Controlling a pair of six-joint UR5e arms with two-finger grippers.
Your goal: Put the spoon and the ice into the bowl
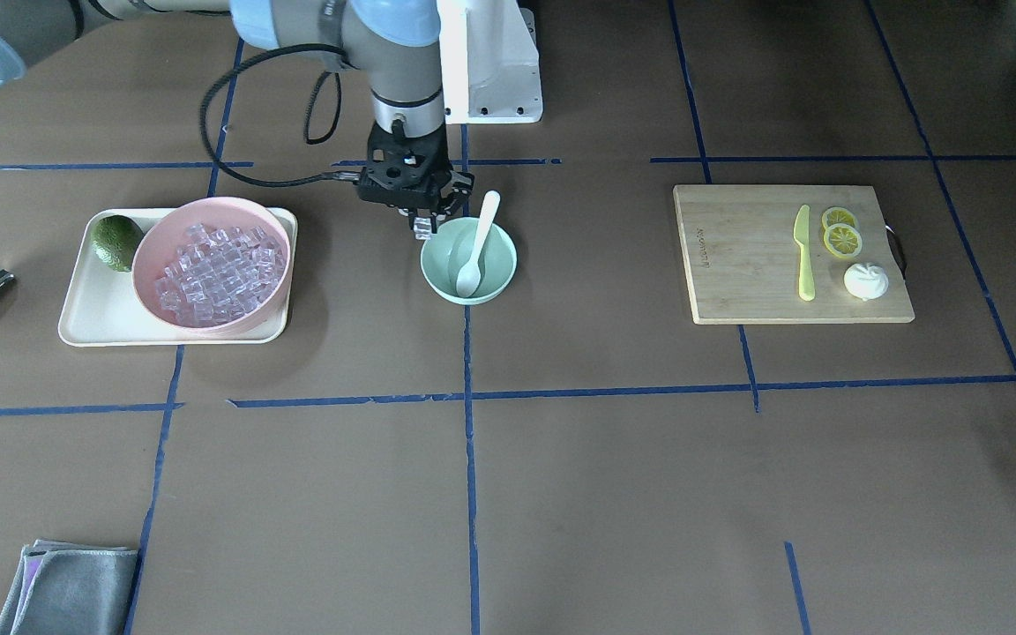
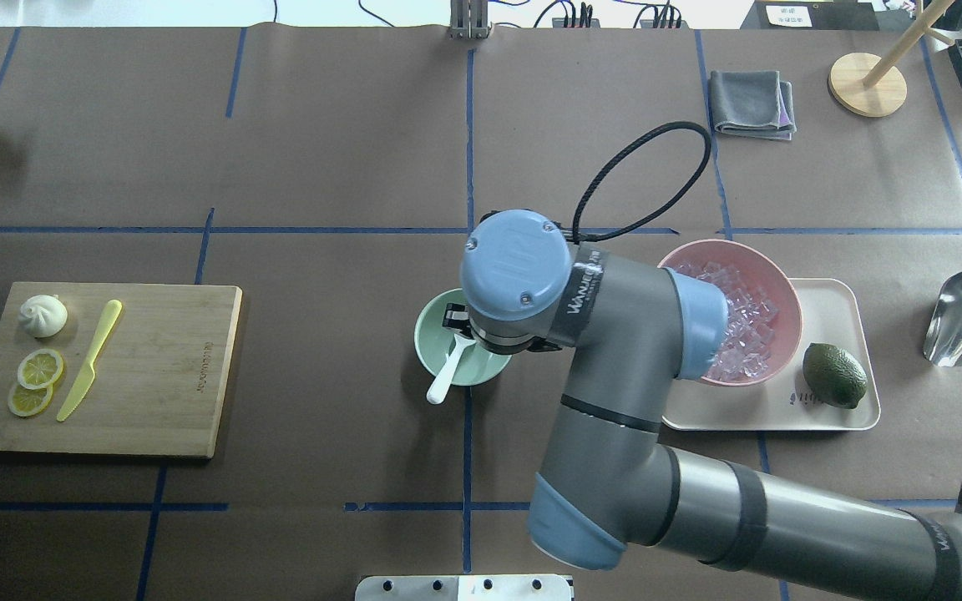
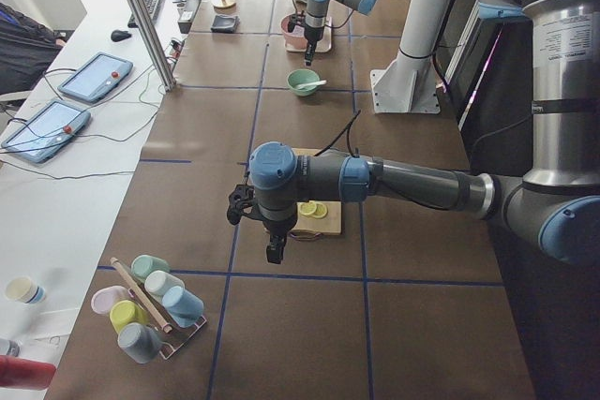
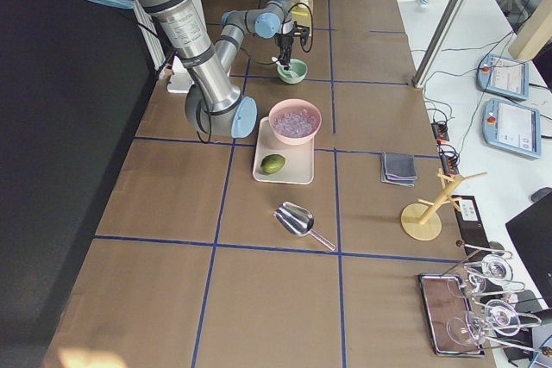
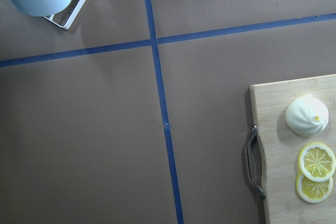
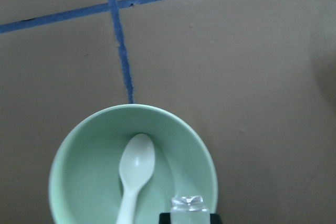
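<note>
Right gripper [image 1: 425,222] pinches one clear ice cube [image 6: 187,203] just over the edge of the mint-green bowl [image 1: 501,275], the white spoon [image 1: 479,245] already inside. Likely next: open and drop. Whether the left gripper [image 3: 273,254] is open or closed cannot be told.

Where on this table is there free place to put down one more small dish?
Bare table lies between the mint bowl and the cutting board, and all along the side toward the grey cloth. Crowded: the tray and the right gripper at the mint bowl's rim.
</note>
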